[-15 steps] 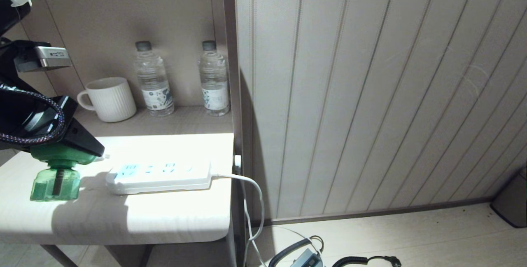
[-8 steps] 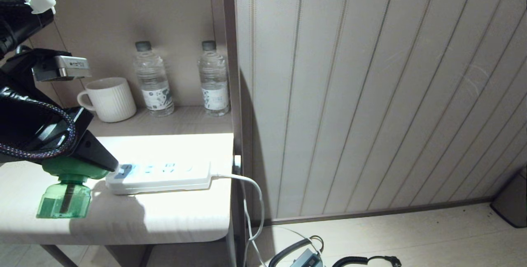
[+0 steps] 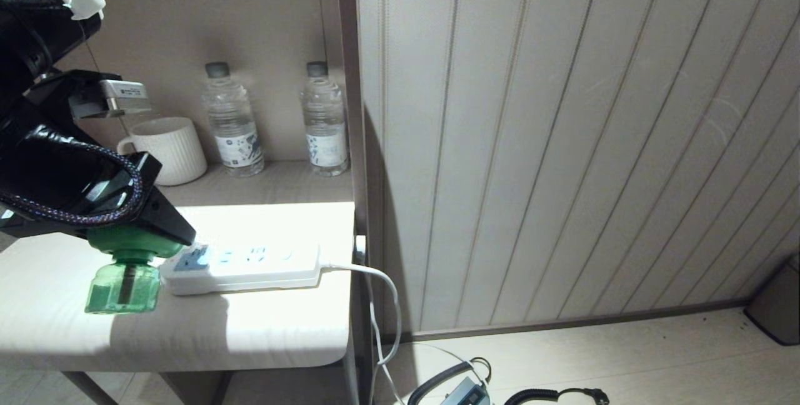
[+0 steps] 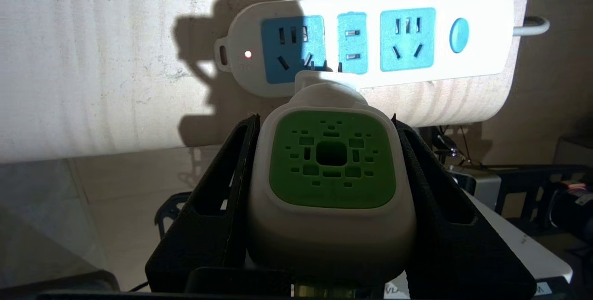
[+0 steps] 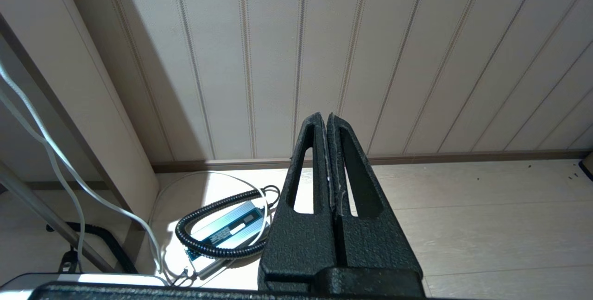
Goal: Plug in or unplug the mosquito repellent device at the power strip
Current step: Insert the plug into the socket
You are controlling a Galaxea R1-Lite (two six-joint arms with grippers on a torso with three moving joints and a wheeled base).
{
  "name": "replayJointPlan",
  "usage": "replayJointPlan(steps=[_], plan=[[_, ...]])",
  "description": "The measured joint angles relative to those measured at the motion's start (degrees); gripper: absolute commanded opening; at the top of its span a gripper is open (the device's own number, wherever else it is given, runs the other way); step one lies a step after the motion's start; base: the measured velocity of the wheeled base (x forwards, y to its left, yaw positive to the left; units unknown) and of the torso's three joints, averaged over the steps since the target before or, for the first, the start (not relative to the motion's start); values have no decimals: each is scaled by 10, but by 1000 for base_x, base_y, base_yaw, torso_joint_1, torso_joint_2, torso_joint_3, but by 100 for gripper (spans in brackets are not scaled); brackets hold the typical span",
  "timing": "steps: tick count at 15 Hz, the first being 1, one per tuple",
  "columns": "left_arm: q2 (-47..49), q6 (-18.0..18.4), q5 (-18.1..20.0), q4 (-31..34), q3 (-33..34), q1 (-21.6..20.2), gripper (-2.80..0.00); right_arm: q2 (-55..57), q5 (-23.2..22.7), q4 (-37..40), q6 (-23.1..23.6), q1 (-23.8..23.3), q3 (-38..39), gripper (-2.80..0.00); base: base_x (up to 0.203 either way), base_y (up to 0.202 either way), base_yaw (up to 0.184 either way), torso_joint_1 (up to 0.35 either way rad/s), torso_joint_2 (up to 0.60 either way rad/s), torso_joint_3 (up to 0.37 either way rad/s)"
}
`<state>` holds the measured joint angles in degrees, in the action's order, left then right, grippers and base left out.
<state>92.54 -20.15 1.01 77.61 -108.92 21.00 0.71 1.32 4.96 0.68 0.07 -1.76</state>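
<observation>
Left claw (image 4: 331,170): it is gripping the mosquito repellent device (image 4: 331,184) by its white cap, one black finger (image 4: 222,198) pressing on each side, the jaws standing partly apart around the cap.
Mosquito repellent device: it is hanging in the air just beside the cable-free end of the power strip (image 3: 247,267), with the green bottle (image 3: 123,286) pointing down and its bottom close above the table (image 3: 262,330). In the left wrist view the green vented face is turned to the camera, and the plug end is lying just before the first blue outlet (image 4: 292,47) of the power strip; I cannot tell if the pins are touching it.
Power strip: it is lying flat on the table, with a small red light (image 4: 248,53) glowing at the end nearest the device and the white cable (image 3: 375,280) leaving the far end and dropping over the table edge.
Right claw (image 5: 328,161): its two fingers are pressing together with nothing between them; it is hanging low, well apart from the power strip, over the floor, where a coiled black cord (image 5: 217,226) is lying.
Shelf behind the power strip: a white mug (image 3: 172,150) and two clear water bottles (image 3: 232,120) are standing there upright.
</observation>
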Motion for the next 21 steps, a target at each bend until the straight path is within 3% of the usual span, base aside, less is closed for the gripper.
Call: replayJointPlan(steps=[13, 16, 21], plan=[[-39, -18, 3, 34, 5, 1, -280, 0, 0, 0, 0, 0, 0, -280, 0, 0, 0, 0, 0, 0], [-44, -18, 31, 51, 5, 1, -280, 0, 0, 0, 0, 0, 0, -280, 0, 0, 0, 0, 0, 0], [-47, -22, 31, 54, 6, 0, -280, -1, 0, 0, 0, 0, 0, -280, 0, 0, 0, 0, 0, 0]])
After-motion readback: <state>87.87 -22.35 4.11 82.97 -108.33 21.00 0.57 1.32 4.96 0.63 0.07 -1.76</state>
